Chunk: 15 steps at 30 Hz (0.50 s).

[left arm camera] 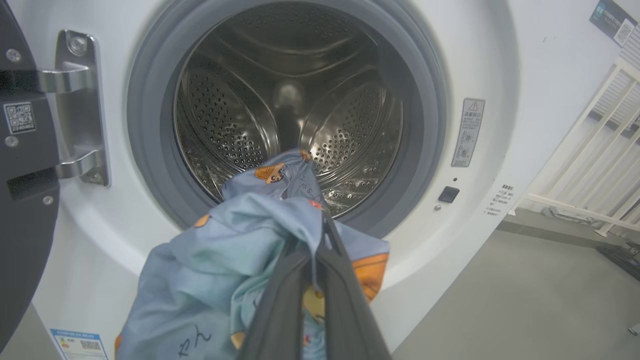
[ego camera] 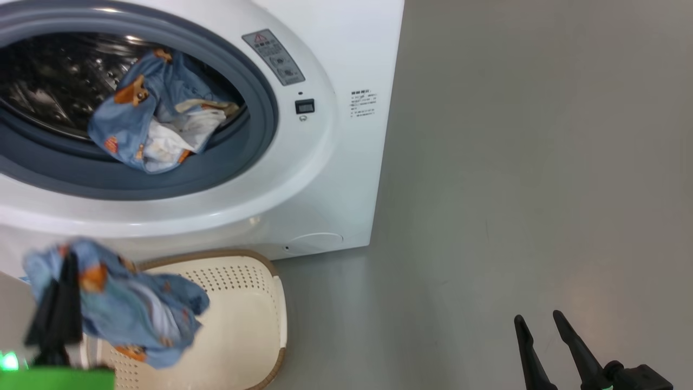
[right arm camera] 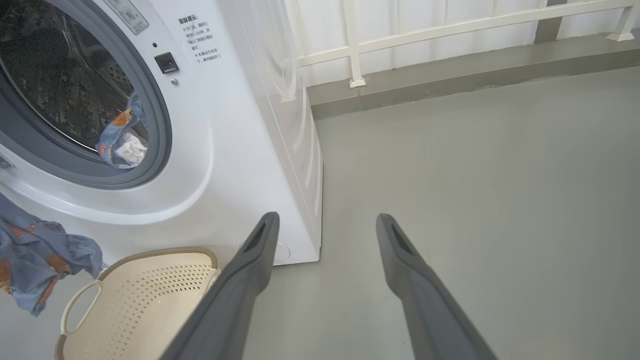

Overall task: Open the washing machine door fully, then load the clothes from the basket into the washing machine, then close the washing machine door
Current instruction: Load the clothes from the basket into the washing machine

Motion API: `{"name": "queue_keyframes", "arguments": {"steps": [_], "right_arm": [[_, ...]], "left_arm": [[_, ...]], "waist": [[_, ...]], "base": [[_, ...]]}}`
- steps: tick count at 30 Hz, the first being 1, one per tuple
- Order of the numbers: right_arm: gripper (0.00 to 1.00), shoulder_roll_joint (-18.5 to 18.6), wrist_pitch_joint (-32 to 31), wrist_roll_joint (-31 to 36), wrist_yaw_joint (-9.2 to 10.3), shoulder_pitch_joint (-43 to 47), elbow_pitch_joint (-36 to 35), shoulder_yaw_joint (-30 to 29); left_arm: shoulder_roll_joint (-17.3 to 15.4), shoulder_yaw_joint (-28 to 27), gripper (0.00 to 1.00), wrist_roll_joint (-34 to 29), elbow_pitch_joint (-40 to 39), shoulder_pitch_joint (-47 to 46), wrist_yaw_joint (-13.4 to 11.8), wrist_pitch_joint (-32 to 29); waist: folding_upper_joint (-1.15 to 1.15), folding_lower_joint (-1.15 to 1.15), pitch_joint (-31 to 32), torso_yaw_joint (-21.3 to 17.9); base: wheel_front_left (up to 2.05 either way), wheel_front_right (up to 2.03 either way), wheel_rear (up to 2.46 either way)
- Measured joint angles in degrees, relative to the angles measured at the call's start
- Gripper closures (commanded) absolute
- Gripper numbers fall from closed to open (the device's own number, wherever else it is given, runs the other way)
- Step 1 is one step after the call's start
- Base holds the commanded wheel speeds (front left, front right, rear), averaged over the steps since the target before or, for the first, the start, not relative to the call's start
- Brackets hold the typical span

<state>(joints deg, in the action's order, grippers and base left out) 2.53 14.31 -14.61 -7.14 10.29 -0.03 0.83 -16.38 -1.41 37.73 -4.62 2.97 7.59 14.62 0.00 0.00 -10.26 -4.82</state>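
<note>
Looking via head cam, I had L claw [ego camera: 60, 292] clenched on clothes [ego camera: 135, 309] near basket [ego camera: 254, 303]; more lay in washing machine [ego camera: 335, 173] drum mouth. L wrist: door [left arm camera: 22, 210] stood open. R wrist: R claw [right arm camera: 325, 222] hung released over floor [right arm camera: 500, 175].

This looks like a laundry corner in a bare, fenced-off indoor space. A big white front-loading washing machine [right arm camera: 240, 150] stands on a smooth grey floor [right arm camera: 475, 165], with a cream perforated plastic basket [right arm camera: 150, 295] before it and a white slatted railing [right arm camera: 352, 50] behind.
</note>
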Motion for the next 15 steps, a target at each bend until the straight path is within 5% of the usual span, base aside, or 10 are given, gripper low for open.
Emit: {"name": "queue_keyframes", "arguments": {"steps": [9,15], "right_arm": [[0.00,-0.14,0.00,-0.24,0.00,-2.94,-0.33,2.09],[0.00,-0.13,0.00,-1.70,0.00,-3.62,-0.53,3.48]], "left_arm": [[-3.92,1.53,1.00,0.55,1.67,-20.08,0.00,0.02],[-5.36,3.77,1.00,2.09,10.57,-31.20,0.00,0.04]], "waist": [[0.00,0.00,-3.11,-1.38],[0.00,0.00,-4.66,-3.84]], "base": [[0.00,0.00,0.00],[0.00,0.00,0.00]]}}
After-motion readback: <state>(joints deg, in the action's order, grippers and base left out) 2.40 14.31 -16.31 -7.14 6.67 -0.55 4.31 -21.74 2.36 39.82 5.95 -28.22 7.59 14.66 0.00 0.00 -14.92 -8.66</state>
